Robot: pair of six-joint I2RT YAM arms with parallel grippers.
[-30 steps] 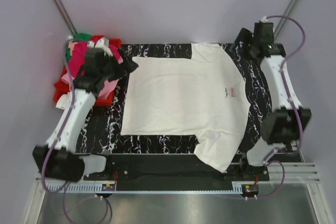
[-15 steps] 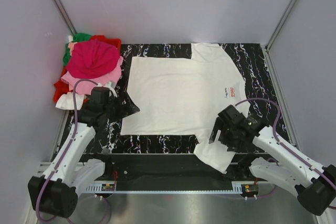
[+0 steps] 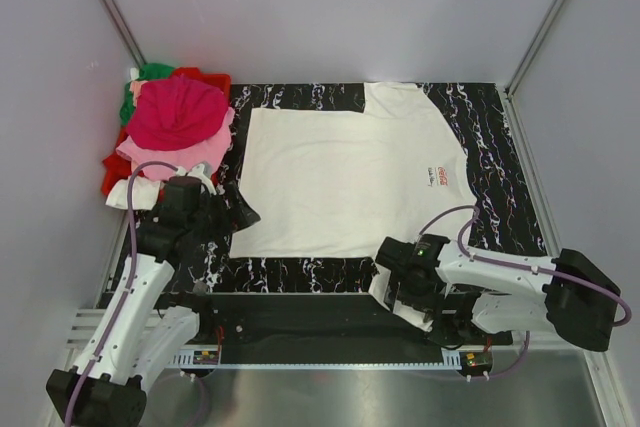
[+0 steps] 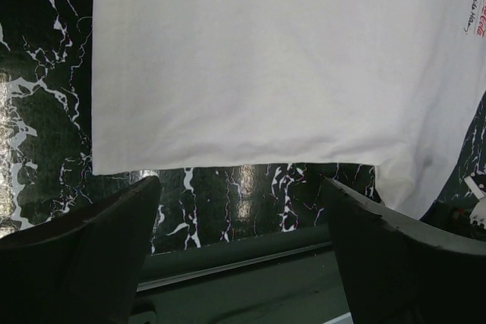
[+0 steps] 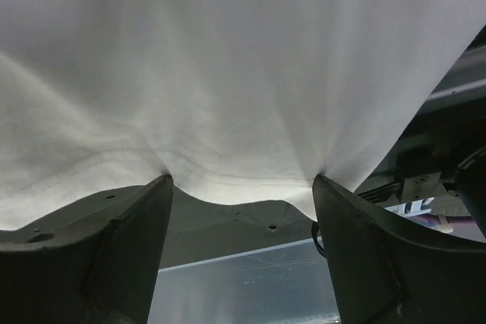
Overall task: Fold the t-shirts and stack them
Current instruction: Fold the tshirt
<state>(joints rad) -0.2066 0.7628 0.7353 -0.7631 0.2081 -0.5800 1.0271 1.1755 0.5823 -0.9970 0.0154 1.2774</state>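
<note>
At the near edge of the black marbled desk (image 3: 505, 167), the right end effector (image 5: 241, 187) is spread wide and released over the overhanging sleeve of the white t-shirt (image 3: 340, 177), which lies flat. The left end effector (image 4: 239, 187) hovers released beside the hem. At the far left, a red bin (image 3: 110, 175) holds heaped magenta, pink and green shirts (image 3: 175, 115). Pale walls (image 3: 320, 7) stand behind.

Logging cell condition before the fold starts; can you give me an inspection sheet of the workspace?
Surface: black marbled mat.
Job's things: white t-shirt spread flat, near sleeve past the mat's edge; pile of shirts far left, magenta on top.
Clutter: nothing seen.
Grippers: left gripper open by hem corner; right gripper open, sleeve hem against its fingers.
Cables: purple cable loops at left arm, another at right.
Surroundings: plain pale walls.
</note>
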